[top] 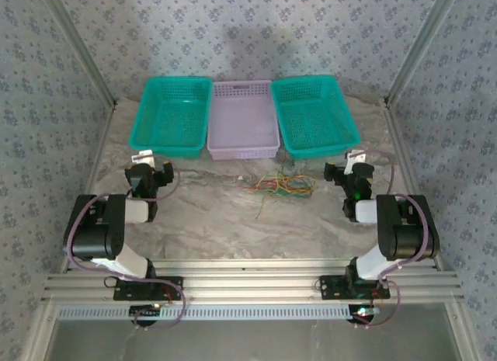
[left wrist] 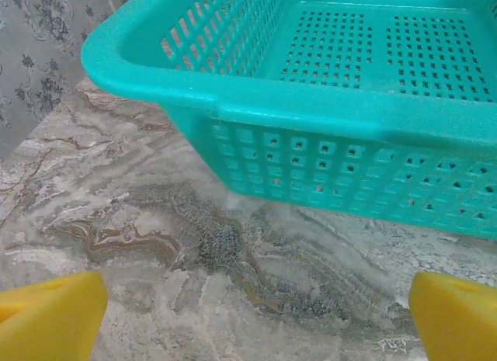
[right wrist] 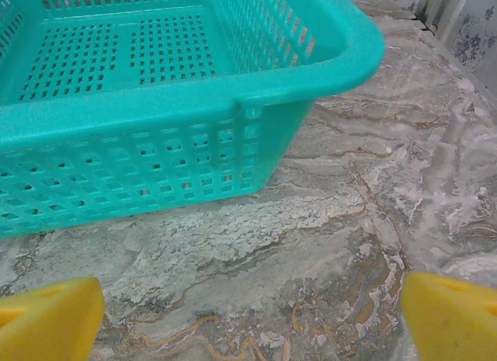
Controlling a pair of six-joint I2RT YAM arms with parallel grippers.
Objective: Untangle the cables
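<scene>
Top external view: we are seeing the cables (top: pixel 279 182) lying as one tangled clump of red, green and yellow-orange strands on the table (top: pixel 210 221), near its middle, in front of the lilac basket (top: pixel 242 152) and not touching it. We are judging the task as not yet started: no strand is pulled free, and all the untangling is waiting to be done. The left gripper (top: pixel 143 157) is sitting just in front of the left teal basket (top: pixel 172 150), jaws spread wide and gripping nothing. The right gripper (top: pixel 356 157) is sitting just in front of the right teal basket (top: pixel 314 150), likewise spread wide and gripping nothing. Both are staying well apart from the clump. In each wrist view we are seeing yellow pads (left wrist: pixel 50 314) at the bottom corners with bare marble-look surface between them. All three baskets are looking empty. The tabletop is showing a grey-brown veined marble pattern and looking flat. Floral grey wallpaper (top: pixel 248 35) is closing the cell on three sides, and an aluminium rail (top: pixel 248 287) is carrying the arm bases at the near edge.
</scene>
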